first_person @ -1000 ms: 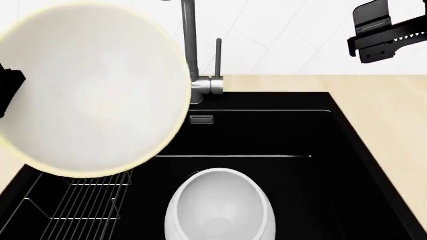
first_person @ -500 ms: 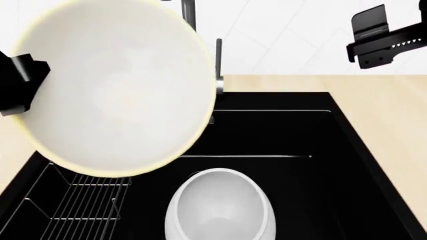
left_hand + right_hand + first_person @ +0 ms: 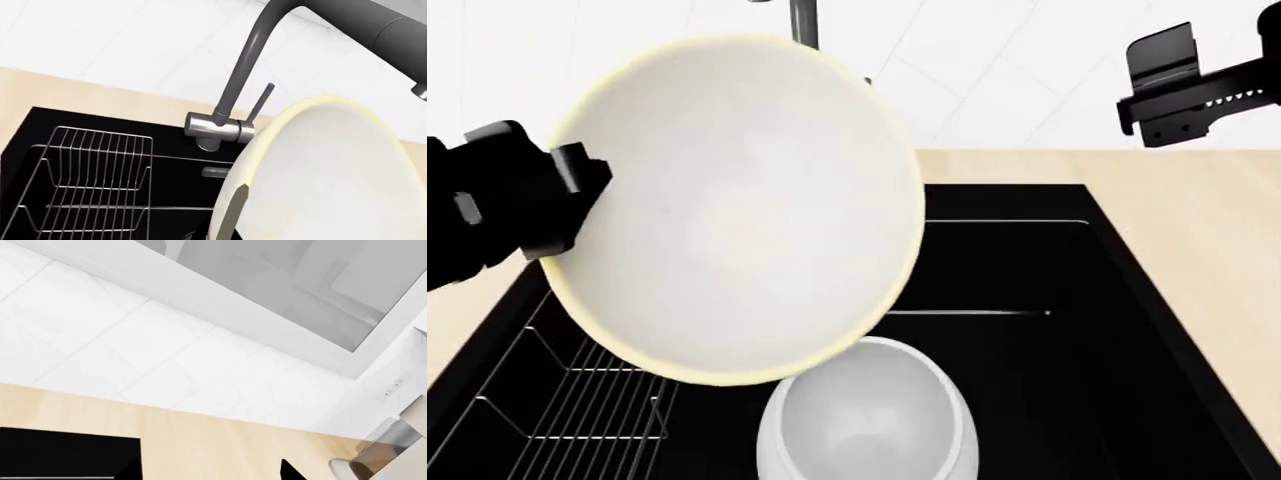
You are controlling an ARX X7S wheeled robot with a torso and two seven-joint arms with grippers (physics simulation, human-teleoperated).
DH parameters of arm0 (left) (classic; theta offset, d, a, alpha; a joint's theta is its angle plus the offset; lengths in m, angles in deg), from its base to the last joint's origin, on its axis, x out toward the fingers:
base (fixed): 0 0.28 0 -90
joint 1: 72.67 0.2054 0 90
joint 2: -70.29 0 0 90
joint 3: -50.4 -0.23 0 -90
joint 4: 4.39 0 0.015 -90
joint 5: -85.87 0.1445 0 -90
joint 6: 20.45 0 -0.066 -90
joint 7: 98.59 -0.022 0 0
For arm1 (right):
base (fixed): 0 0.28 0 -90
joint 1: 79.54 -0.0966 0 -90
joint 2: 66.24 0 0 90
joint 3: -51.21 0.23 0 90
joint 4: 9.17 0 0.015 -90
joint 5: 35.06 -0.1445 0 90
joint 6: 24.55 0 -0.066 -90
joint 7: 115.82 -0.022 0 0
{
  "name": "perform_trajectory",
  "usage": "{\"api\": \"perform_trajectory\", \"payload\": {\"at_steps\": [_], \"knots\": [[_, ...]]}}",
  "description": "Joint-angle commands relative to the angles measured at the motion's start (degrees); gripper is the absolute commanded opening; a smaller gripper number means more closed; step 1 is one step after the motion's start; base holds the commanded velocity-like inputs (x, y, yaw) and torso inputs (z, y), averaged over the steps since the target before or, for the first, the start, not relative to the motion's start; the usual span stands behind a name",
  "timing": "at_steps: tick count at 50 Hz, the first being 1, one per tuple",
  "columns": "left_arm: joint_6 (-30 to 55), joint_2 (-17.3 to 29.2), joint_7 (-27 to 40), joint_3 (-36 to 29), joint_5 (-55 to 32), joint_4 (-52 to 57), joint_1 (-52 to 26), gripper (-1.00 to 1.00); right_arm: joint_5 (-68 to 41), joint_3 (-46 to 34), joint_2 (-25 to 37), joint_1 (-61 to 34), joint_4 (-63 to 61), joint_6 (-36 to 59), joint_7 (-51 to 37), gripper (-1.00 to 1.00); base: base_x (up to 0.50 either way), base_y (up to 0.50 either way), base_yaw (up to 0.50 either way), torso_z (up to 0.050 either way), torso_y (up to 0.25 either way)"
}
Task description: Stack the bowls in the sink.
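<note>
In the head view the wide cream-white bowl (image 3: 741,210) with a yellowish rim hangs tilted above the black sink (image 3: 1121,300), its lower edge overlapping the far rim of the deep white bowl (image 3: 868,420). That white bowl sits upright on the sink floor. My left gripper (image 3: 567,195) is shut on the cream bowl's left rim. In the left wrist view the cream bowl (image 3: 327,175) fills the area close to the camera. High over the counter at the back right, my right gripper (image 3: 1188,85) is open and holds nothing.
The steel faucet (image 3: 233,100) rises behind the cream bowl at the sink's back edge. A wire dish rack (image 3: 574,420) lies in the sink's left part. Light wooden counter (image 3: 1201,230) borders the sink on the right, white tiled wall behind.
My left gripper has carried the cream bowl to the right and lower, from over the rack to over the white bowl's far rim. The right gripper has hardly moved.
</note>
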Motion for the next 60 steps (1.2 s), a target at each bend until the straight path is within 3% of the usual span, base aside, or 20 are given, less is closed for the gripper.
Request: {"api": "perform_trajectory", "payload": {"at_steps": [1, 24, 46, 60], "knots": [[-4.6, -1.2, -0.4, -0.1, 0.0, 1.7, 2.6, -1.0, 0.0, -0.5, 0.4, 0.0, -0.4, -0.4, -0.1, 1.0, 0.0, 0.0, 0.0, 0.0, 0.0], [-4.1, -5.4, -2.1, -3.7, -0.2, 0.2, 3.7, -1.0, 1.0, -1.1, 0.8, 0.9, -0.6, -0.7, 0.7, 1.0, 0.0, 0.0, 0.0, 0.0, 0.0], [-9.5, -12.9, -3.4, -6.8, 1.2, 1.2, 6.5, -1.0, 1.7, -2.1, 1.7, 1.9, -1.3, -1.3, 0.8, 1.0, 0.0, 0.0, 0.0, 0.0, 0.0], [-8.1, -14.0, -4.5, -9.9, 4.7, -0.7, 9.2, -1.0, 2.3, -2.3, 2.0, 2.4, -1.5, -1.8, 1.3, 1.0, 0.0, 0.0, 0.0, 0.0, 0.0]]}}
